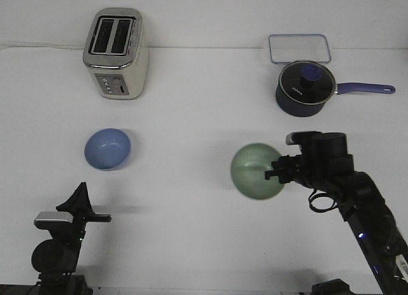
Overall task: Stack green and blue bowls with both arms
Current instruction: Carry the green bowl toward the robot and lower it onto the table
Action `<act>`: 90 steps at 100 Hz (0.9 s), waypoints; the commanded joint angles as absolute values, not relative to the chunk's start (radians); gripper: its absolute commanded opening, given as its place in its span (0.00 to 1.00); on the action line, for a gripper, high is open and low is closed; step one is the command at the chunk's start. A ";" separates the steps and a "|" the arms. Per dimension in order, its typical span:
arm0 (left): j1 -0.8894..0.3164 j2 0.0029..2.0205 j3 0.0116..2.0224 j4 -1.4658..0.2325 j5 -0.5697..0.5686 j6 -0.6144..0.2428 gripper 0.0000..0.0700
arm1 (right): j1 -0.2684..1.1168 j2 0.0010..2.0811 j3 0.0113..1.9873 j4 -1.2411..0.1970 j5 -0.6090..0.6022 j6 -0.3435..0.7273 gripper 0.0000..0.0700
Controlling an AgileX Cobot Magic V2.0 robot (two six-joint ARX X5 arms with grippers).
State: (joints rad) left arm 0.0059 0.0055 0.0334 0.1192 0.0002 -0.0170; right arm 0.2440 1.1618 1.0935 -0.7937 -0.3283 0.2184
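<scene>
The pale green bowl [254, 171] is at centre right, tipped so its inside faces the camera. My right gripper [274, 172] is shut on its right rim and holds it well above the table. The periwinkle blue bowl [107, 148] sits upright on the table at the left, with nothing touching it. My left gripper [80, 194] is low at the front left, below and in front of the blue bowl, well apart from it. Its black fingers point up and overlap in this view, so their gap is hidden.
A cream and silver toaster [116, 53] stands at the back left. A dark navy saucepan [305, 88] with a glass lid and a long handle pointing right stands at the back right. A clear plastic container [299, 48] lies behind it. The white table [191, 116] spans the view.
</scene>
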 commanded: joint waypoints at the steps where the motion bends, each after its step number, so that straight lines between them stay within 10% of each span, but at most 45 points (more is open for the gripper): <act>1: 0.006 0.004 0.014 0.130 0.000 -0.020 0.02 | 0.304 1.172 1.070 -0.756 -0.315 0.265 0.00; 65: 0.006 0.004 0.014 0.130 0.001 -0.020 0.02 | 0.571 1.437 0.902 -0.520 -0.235 0.337 0.00; 90: 0.006 0.004 0.014 0.130 0.000 -0.020 0.02 | 0.573 1.443 0.904 -0.508 -0.244 0.335 0.39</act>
